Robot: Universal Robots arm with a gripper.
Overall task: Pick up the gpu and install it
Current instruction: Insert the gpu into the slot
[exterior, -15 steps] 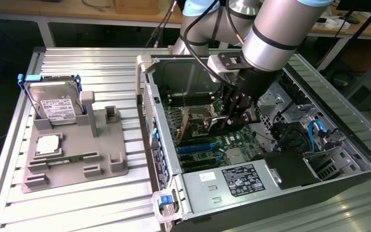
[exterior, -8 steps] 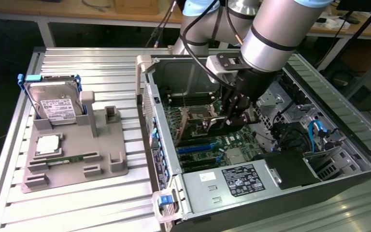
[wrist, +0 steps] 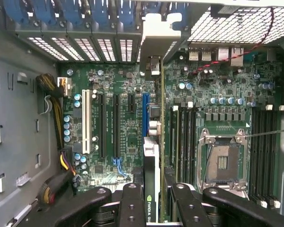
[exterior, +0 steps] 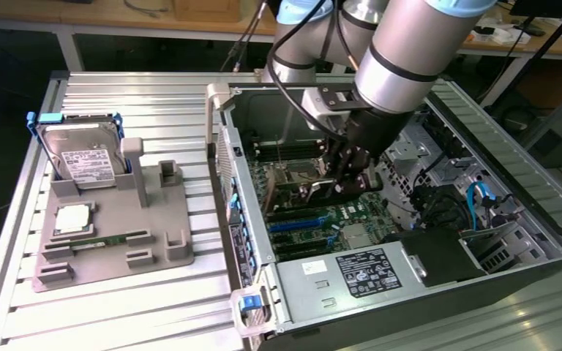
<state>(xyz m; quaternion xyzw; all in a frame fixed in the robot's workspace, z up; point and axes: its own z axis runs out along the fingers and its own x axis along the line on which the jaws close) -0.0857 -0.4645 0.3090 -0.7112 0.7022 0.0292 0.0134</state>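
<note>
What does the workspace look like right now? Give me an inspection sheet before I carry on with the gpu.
Surface: slatted metal table carrying an open computer case and a grey holder.
Job's things: gpu edge-on above the motherboard, beside the blue slot; whether it is seated cannot be told.
Clutter: hard drive, processor chip and memory stick sit in the holder.
Grippers: gripper inside the case, jaws closed on the gpu.
Cables: yellow-black bundle by the case wall; red wire; blue cable.
Surroundings: wooden benches behind the table.
</note>
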